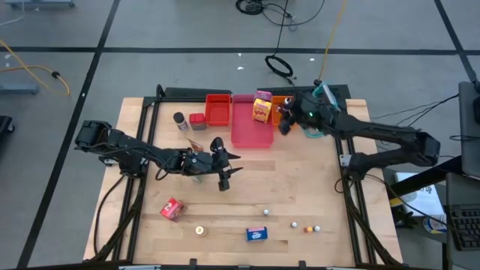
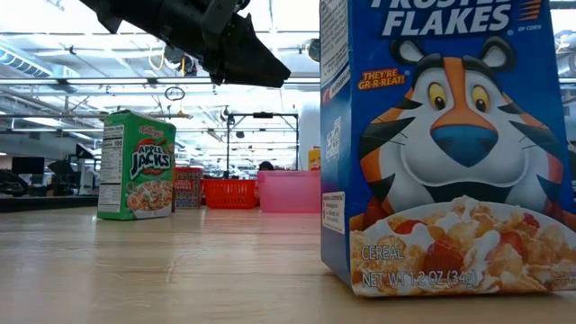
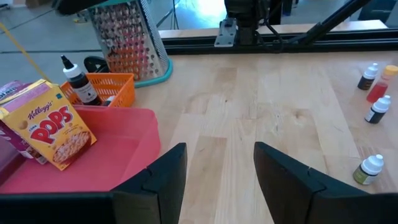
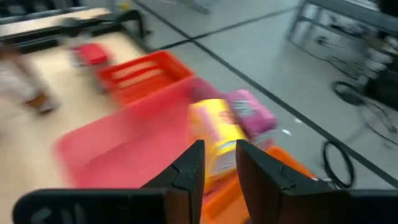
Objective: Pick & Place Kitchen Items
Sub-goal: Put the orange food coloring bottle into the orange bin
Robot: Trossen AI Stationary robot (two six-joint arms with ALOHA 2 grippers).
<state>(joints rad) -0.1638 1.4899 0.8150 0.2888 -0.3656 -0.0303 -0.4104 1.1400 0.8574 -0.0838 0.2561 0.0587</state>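
While a yellow cereal box [image 1: 262,109] already sits in the pink tray [image 1: 250,133], I see both the left gripper [image 1: 225,166] and right gripper [image 1: 286,120] open and empty, with the blue box [image 1: 257,234], pink-red pouch [image 1: 172,209] and little bottles [image 1: 306,226] still loose near the table's front edge.

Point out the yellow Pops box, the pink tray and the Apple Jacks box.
Yellow Pops box [image 3: 55,133], left wrist view, front panel.
Pink tray [image 1: 250,133], high view, bare floor.
Apple Jacks box [image 2: 148,167], low view, front face.

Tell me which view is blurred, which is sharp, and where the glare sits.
Right wrist view: motion-smeared, the yellow box and pink tray streaked. Left wrist view: sharp, the Pops box legible. Low view: bright ceiling lights silhouette the arm above the Apple Jacks box.
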